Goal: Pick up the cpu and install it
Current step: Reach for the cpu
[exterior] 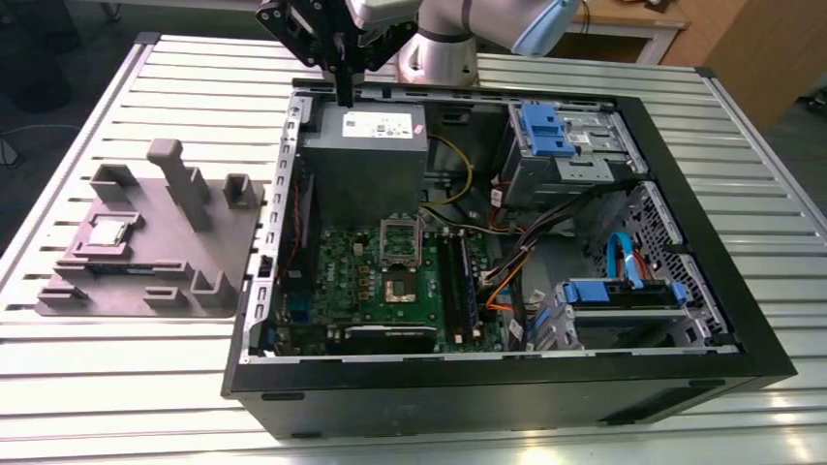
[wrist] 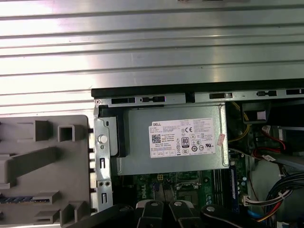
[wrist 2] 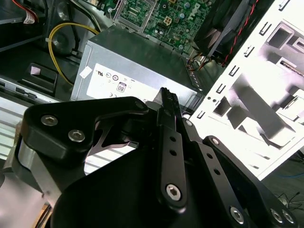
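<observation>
Above power supply (exterior: 366, 145) I see gripper (exterior: 344, 95), jaws pressed together, empty; cpu (exterior: 108, 232) lies on grey tray (exterior: 77, 302), well apart.

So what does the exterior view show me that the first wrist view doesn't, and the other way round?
Exterior view: the cpu lying on the grey tray, and the drive cages with blue latches at the case's other end.
First wrist view: a straight-down look at the white label on the power supply, with the slotted bracket beside it.
Shared: the power supply, the tray, the slatted table, the open computer case, part of the motherboard, and the gripper above the power supply.
</observation>
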Controlling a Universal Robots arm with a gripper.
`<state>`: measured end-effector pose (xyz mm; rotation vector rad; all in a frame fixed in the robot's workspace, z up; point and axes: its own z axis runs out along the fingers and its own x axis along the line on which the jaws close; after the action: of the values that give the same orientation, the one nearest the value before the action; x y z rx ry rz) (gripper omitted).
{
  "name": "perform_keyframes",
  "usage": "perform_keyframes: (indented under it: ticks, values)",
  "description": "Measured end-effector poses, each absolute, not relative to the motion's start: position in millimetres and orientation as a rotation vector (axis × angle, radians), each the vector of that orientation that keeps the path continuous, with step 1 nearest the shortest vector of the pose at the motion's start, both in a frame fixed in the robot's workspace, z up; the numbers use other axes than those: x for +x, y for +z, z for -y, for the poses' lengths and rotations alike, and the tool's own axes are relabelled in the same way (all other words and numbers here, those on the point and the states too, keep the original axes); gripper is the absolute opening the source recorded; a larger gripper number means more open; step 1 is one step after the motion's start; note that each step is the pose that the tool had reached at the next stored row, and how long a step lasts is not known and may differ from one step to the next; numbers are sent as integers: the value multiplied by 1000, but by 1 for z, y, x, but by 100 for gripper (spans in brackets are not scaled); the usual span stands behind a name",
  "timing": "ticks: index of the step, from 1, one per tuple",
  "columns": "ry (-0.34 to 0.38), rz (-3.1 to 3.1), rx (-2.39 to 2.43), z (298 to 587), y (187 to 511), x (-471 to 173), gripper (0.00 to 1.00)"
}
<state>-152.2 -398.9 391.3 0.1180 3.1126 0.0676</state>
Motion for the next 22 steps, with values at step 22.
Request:
perform_keyframes:
  ticks: [22]
  values:
    - [68, -3113, 118, 399, 389, -161, 10]
